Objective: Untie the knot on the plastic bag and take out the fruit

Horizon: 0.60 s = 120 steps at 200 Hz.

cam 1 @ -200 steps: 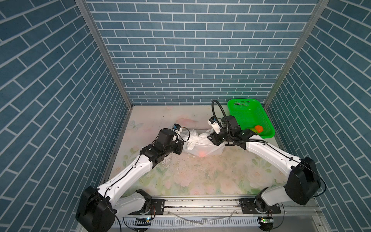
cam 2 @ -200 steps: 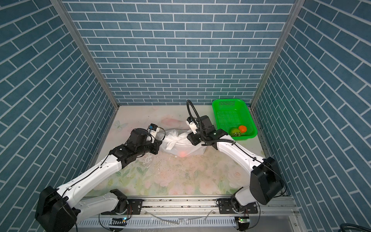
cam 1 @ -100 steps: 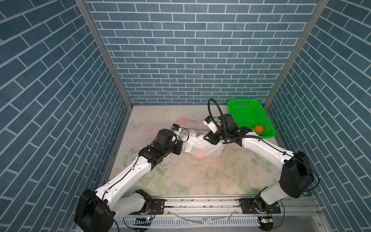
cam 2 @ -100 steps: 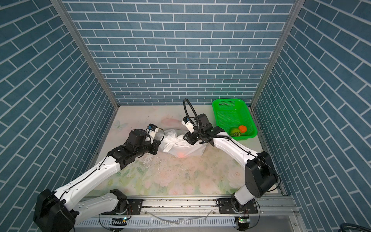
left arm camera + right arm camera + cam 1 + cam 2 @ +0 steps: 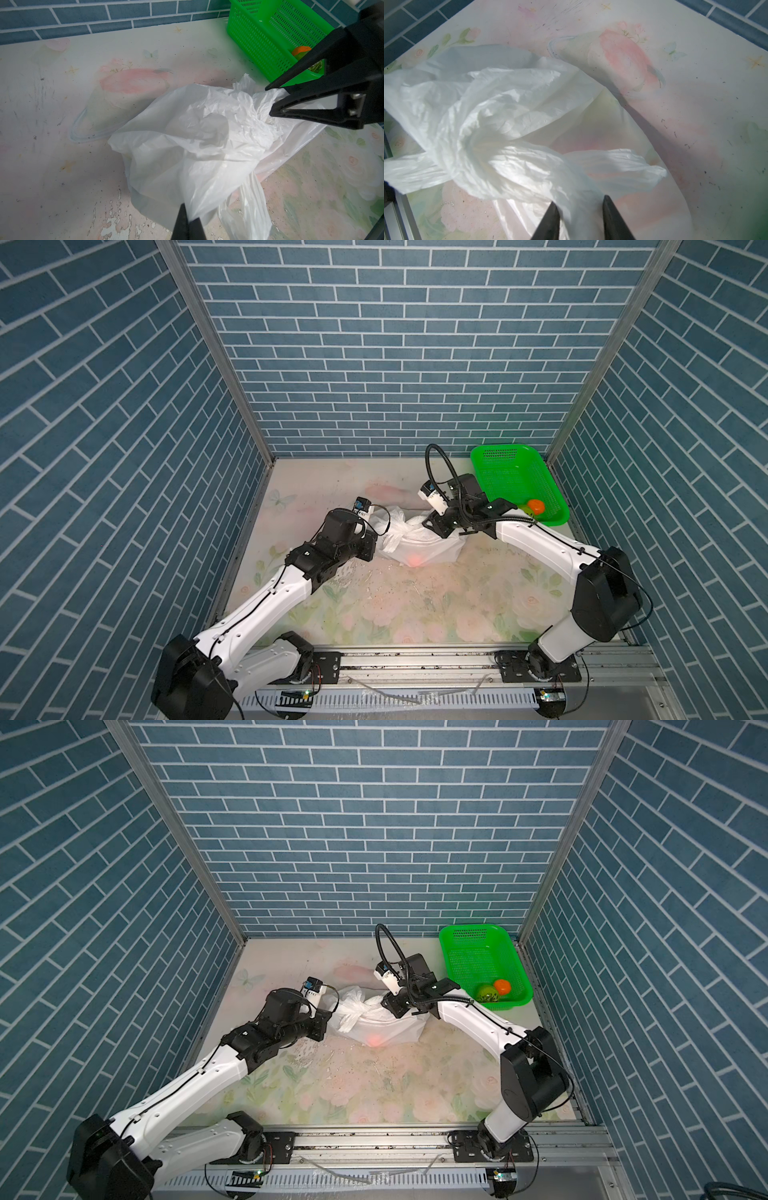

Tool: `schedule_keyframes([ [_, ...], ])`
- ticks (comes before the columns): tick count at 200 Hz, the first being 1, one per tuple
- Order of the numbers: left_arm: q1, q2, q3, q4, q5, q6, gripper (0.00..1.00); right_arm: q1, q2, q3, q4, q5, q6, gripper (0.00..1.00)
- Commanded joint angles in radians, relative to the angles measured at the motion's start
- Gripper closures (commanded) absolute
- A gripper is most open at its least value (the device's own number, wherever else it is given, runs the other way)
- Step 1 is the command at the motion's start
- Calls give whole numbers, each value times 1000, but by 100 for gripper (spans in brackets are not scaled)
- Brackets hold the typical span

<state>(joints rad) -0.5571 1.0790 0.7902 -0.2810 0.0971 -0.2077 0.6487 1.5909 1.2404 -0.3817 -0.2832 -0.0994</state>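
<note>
The white plastic bag (image 5: pixel 419 549) lies on the floral mat between both arms. A red fruit (image 5: pixel 414 560) glows through its film in both top views; other fruit is hidden. The knot (image 5: pixel 500 158) is a twisted bunch of handle strips with tails sticking out to both sides. My left gripper (image 5: pixel 189 214) is shut on a fold of the bag's film at the bag's left end (image 5: pixel 376 541). My right gripper (image 5: pixel 579 200) stands over the bag's top right (image 5: pixel 434 526). Its fingers are apart with a fold of bag between them.
A green basket (image 5: pixel 515 448) stands at the back right, close behind the right arm. It holds a small orange piece (image 5: pixel 502 986) and a speckled yellow-green ball (image 5: pixel 487 993). Brick walls close in three sides. A metal rail (image 5: pixel 415 659) runs along the front.
The right gripper has shifted slightly left over the bag's top and its jaws have narrowed around the film. The left gripper keeps its hold and has not moved.
</note>
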Motion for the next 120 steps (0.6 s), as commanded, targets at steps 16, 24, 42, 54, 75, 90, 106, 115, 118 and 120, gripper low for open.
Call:
schedule_keyframes([
  [16,-4,-2,-14,-17,-17,16,100,-8,-86,-21,33,-35,-3,96],
  [24,-4,-1,-18,-16,-19,16,100,-9,-98,-31,36,-37,3,100],
  [42,-4,-3,-26,-19,-30,13,100,-14,-127,-61,46,-30,17,100],
  [54,-4,-5,-32,-21,-37,13,100,-25,-147,-89,59,-28,33,100],
  [75,-3,-7,-42,-28,-53,11,100,-67,-185,-158,117,-51,99,100],
  [90,-1,-10,-48,-35,-68,11,100,-109,-209,-209,166,-65,162,100],
  [106,-1,-10,-47,-44,-79,12,100,-142,-226,-242,190,-72,205,100],
  [115,-3,-11,-36,-49,-68,18,100,-144,-231,-244,186,-76,203,100],
  [118,-4,-12,-31,-50,-63,19,100,-144,-232,-241,181,-78,200,100],
  [120,-4,-13,-28,-51,-61,20,98,-144,-231,-239,178,-82,198,100],
])
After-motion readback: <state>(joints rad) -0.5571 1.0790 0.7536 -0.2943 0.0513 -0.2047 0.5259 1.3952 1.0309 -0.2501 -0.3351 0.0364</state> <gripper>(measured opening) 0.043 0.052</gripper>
